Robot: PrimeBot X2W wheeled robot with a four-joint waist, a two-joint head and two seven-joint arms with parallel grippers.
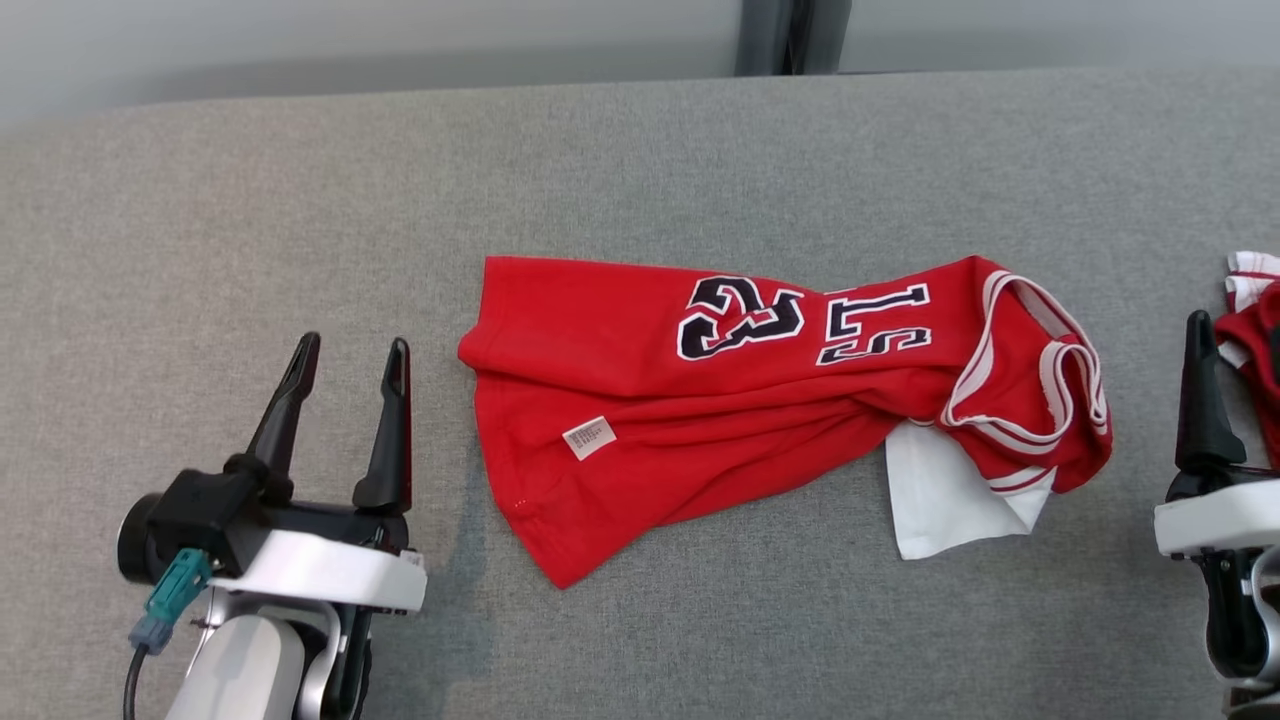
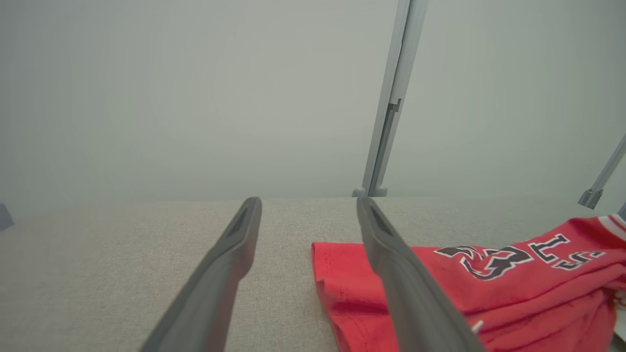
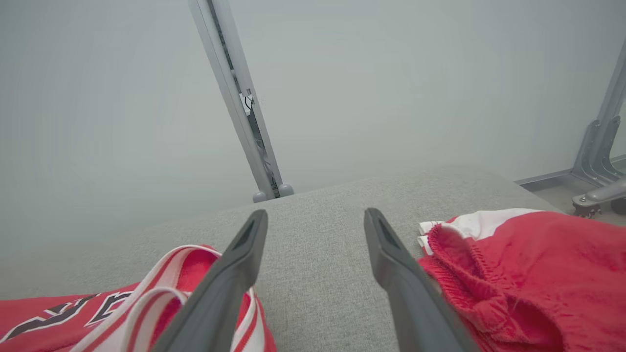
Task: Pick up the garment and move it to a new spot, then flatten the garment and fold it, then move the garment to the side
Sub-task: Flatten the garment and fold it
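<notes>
1. I saw the red sleeveless jersey with white-striped trim point(image 1: 720, 400) lying crumpled on the grey fabric-covered table point(image 1: 640, 170), a little right of the middle.
2. Its long axis ran left to right. The plain straight hem end pointed left, and the end with the white-trimmed neck and armhole loops pointed right.
3. The left end was the broader one, and its near corner reached toward the near edge of the table.
4. Dark numerals outlined in white point(image 1: 800, 320) sat along the far half, between the middle and the right end.
5. A small white label point(image 1: 589, 437) showed on the near-left part, and a white cloth panel point(image 1: 940, 500) stuck out from under the near-right end.
6. My left gripper point(image 1: 354, 345) hung to the left of the hem, apart from it, its two dark fingers spread with nothing between them.
7. My right gripper point(image 3: 315, 215) sat just right of the trimmed end, between it and a second red garment with a white band point(image 3: 528, 274).
8. Its jaws also stood wide apart over bare table, and they gripped no cloth.
</notes>
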